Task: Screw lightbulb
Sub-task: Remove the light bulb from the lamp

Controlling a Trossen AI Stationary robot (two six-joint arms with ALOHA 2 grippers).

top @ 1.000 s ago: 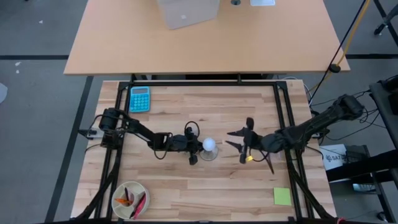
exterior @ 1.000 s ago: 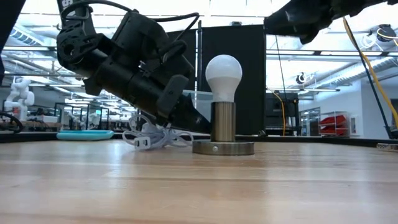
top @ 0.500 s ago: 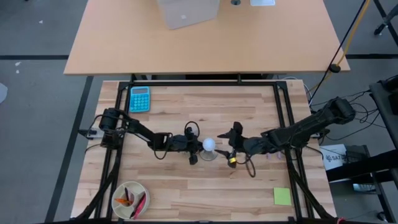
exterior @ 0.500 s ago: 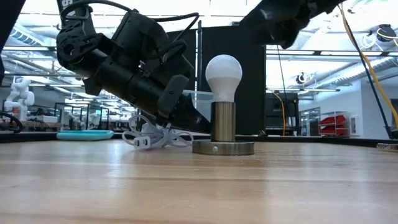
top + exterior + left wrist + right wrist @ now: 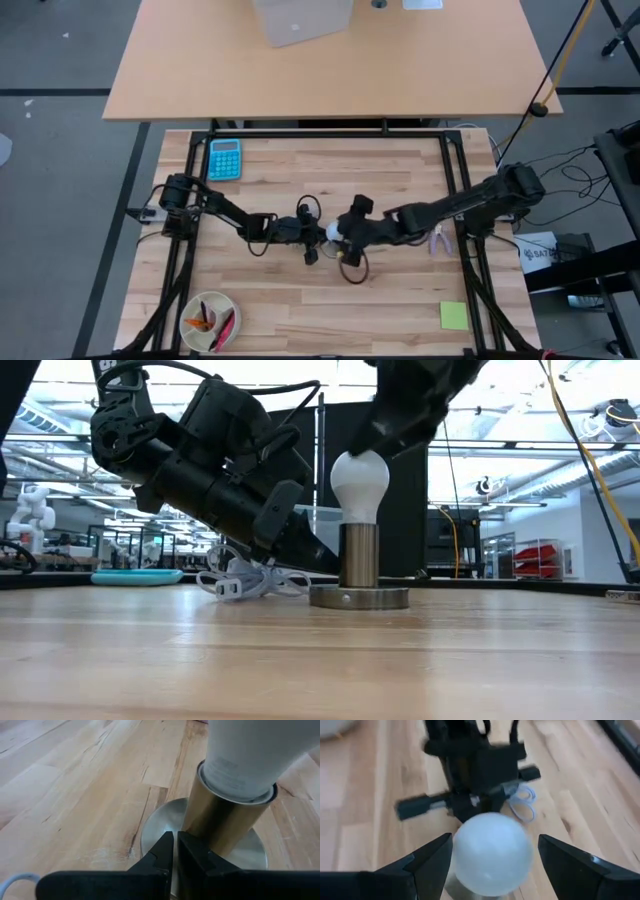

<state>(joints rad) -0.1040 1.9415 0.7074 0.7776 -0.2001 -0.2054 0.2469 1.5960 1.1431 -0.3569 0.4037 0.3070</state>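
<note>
A: What sits at the middle of the table (image 5: 400, 180)?

B: A lightbulb (image 5: 359, 480) stands upright in a socket post on a round base (image 5: 359, 597). The left gripper (image 5: 311, 242) lies just left of that base, its fingers (image 5: 165, 854) closed together against the base. The right gripper (image 5: 345, 243) reaches in from the right, its fingers (image 5: 432, 857) spread either side of the bulb.

A: Anything else?

B: A coiled cable (image 5: 243, 579) lies left of the base. A calculator (image 5: 224, 158) rests at the far left; a bowl (image 5: 207, 322) near left; a sticky note (image 5: 454, 316) near right.
</note>
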